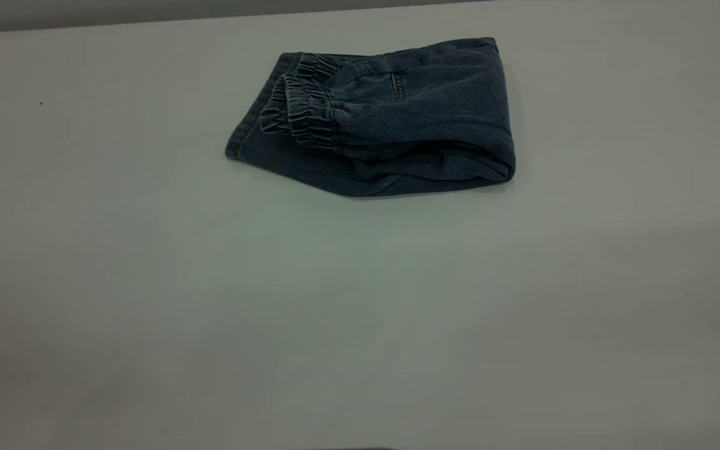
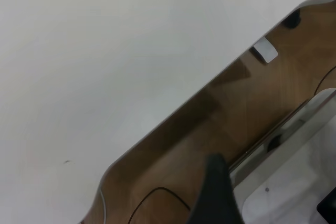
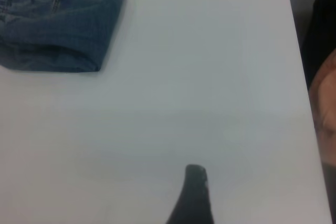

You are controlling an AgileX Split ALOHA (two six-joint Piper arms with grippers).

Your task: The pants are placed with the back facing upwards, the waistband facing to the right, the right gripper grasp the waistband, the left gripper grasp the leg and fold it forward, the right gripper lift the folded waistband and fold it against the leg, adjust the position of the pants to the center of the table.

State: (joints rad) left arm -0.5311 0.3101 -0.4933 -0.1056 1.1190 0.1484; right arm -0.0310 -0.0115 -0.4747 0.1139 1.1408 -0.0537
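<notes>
The pants (image 1: 391,119) lie folded into a compact blue denim bundle on the far middle of the table (image 1: 360,312). The gathered waistband (image 1: 307,112) rests on top at the bundle's left, over a leg layer whose flat hem (image 1: 247,134) sticks out beneath it. No print shows. Neither gripper appears in the exterior view. In the right wrist view the pants (image 3: 58,22) lie far from my right gripper (image 3: 252,208), of which one dark finger (image 3: 193,195) shows over bare table. My left gripper (image 2: 270,205) hangs open beyond the table's edge, holding nothing.
The left wrist view shows the table's edge (image 2: 173,114), a brown floor (image 2: 220,124) and a white base (image 2: 294,182) beneath. In the right wrist view, the table's side edge (image 3: 299,61) borders dark and tan shapes (image 3: 323,93).
</notes>
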